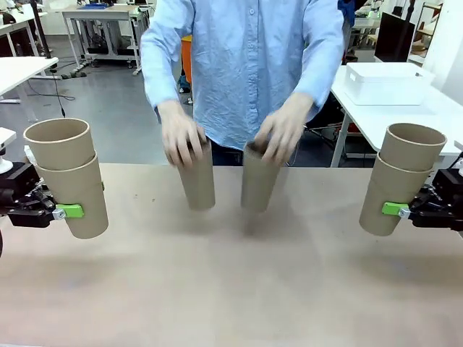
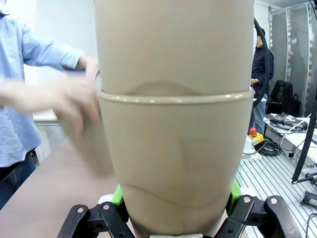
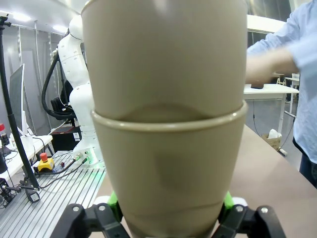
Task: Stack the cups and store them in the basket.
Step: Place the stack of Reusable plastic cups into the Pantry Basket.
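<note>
Left gripper [image 1: 72, 210], near left, jaws clamped on lower cup of two-cup stack [image 1: 69, 173]. Squeeze lightly and carry your stack upright: paper walls likely crush. Centre far, person's hands [image 1: 181, 137] grasp two single cups [image 1: 197, 181]. Right gripper [image 1: 394, 210], near right, jaws clamped on second stack [image 1: 401, 177]. Basket [image 1: 387, 83] sits on far-right side table [image 1: 434, 112]. Count: six cups, one basket.

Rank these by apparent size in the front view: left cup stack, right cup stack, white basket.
Left cup stack and right cup stack: alike, no ranking.
Then the white basket, smallest-looking, though it sits farther from the camera.
</note>
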Controlling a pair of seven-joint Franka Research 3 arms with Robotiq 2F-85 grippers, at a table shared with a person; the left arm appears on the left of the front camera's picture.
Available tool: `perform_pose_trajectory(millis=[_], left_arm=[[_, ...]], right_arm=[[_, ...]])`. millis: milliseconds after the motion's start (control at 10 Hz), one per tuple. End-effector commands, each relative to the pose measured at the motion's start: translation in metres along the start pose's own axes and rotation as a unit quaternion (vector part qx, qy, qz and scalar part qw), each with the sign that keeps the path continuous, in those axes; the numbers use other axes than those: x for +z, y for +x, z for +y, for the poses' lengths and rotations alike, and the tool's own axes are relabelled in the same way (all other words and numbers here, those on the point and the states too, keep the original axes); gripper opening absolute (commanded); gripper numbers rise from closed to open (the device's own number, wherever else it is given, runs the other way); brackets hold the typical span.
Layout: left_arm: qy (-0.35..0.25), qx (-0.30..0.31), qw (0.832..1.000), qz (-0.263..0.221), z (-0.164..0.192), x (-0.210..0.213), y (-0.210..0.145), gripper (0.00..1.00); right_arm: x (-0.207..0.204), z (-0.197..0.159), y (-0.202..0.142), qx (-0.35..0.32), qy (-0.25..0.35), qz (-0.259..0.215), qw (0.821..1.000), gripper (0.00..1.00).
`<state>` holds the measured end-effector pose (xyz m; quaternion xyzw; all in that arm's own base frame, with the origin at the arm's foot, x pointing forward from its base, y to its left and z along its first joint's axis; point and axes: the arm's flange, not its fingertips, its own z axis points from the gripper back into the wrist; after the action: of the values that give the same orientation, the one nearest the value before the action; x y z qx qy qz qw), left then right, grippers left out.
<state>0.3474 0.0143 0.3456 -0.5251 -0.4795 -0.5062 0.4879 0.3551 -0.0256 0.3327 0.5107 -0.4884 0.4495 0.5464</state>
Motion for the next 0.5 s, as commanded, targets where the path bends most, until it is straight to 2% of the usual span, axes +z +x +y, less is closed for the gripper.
perform_pose_trajectory(millis=[0, 400], left_arm=[[-0.001, -0.002, 1.0, -0.005, -0.0003, -0.0007, 0.0019, 0.85], [-0.001, -0.002, 1.0, -0.005, -0.0003, -0.0007, 0.0019, 0.85]], right_arm=[[0.0002, 0.0002, 0.0021, 0.002, -0.001, 0.001, 1.0, 0.84], [0.0002, 0.0002, 0.0021, 0.002, -0.001, 0.001, 1.0, 0.84]])
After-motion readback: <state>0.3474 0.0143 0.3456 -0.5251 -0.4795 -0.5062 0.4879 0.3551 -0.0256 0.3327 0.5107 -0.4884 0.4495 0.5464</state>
